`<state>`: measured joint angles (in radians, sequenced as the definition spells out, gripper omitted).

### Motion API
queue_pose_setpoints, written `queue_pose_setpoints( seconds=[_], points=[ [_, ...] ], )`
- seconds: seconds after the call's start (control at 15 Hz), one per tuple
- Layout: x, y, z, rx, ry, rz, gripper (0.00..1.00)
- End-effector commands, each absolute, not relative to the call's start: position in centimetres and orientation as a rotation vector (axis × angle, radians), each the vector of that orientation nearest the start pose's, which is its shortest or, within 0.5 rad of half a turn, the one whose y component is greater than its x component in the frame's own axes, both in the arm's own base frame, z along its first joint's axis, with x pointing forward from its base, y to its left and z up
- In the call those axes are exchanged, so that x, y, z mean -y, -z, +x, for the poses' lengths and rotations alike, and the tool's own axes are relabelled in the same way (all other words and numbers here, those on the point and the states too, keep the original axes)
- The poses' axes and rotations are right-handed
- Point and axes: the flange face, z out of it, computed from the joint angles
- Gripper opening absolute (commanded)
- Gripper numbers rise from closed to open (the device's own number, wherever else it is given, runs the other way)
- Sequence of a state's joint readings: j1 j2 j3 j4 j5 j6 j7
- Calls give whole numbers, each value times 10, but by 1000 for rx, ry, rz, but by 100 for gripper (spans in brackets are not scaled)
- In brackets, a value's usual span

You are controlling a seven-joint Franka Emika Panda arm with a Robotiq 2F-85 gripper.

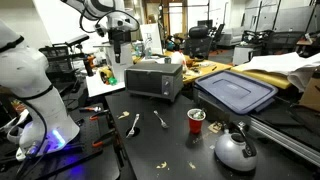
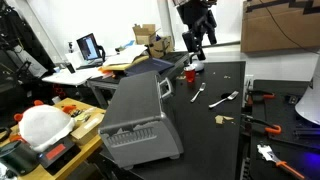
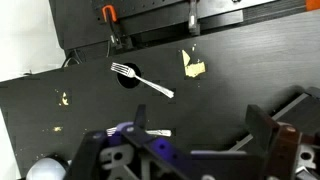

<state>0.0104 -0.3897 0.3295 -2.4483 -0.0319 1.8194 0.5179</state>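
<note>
Bench (image 1: 165, 155): black and flat, with some crumbs on it. It carries all the things named below.
Toaster oven (image 2: 140, 115): a grey metal box, the biggest thing on the bench. It stands well apart from the fork.
Gripper (image 2: 198, 43): hangs high above the bench with the jaws spread wide and nothing between them. Its dark body fills the bottom edge of the wrist view.
Fork (image 3: 140, 80): lies flat on the bench. In the wrist view the prongs point to the upper left and the handle runs to the lower right. It also shows in an exterior view (image 2: 224, 99).
Fork against gripper: it is well below the gripper and a little ahead of it, not touching.
Fork, handling: I judge it light, stiff and not fragile. It looks smooth, so it may slip, and it lies very low on the hard bench.
Fork, where to hold: probably across the narrow handle near its middle, with the jaws set crosswise to its slant.
Second fork (image 3: 155, 132): nearer under the gripper and partly hidden by it.
Yellow scrap (image 3: 193, 66): near the fork's handle, but apart from it.
</note>
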Motion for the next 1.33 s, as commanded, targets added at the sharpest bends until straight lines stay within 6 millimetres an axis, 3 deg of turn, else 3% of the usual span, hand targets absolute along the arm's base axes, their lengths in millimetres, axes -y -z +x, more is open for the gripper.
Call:
queue_pose_setpoints(
  seconds=[0.0,0.33,0.47,0.67,0.93,1.27],
  points=[
    [-131,-417,374,-345,-299,-3355,100],
    [-131,-417,374,-345,-299,-3355,100],
    [-140,-414,382,-339,-324,-3331,100],
    [-126,-406,402,-335,-354,-3309,100],
    [-79,-379,441,-317,-410,-3248,100],
    [-5,-317,486,-266,-436,-3116,100]
  ],
)
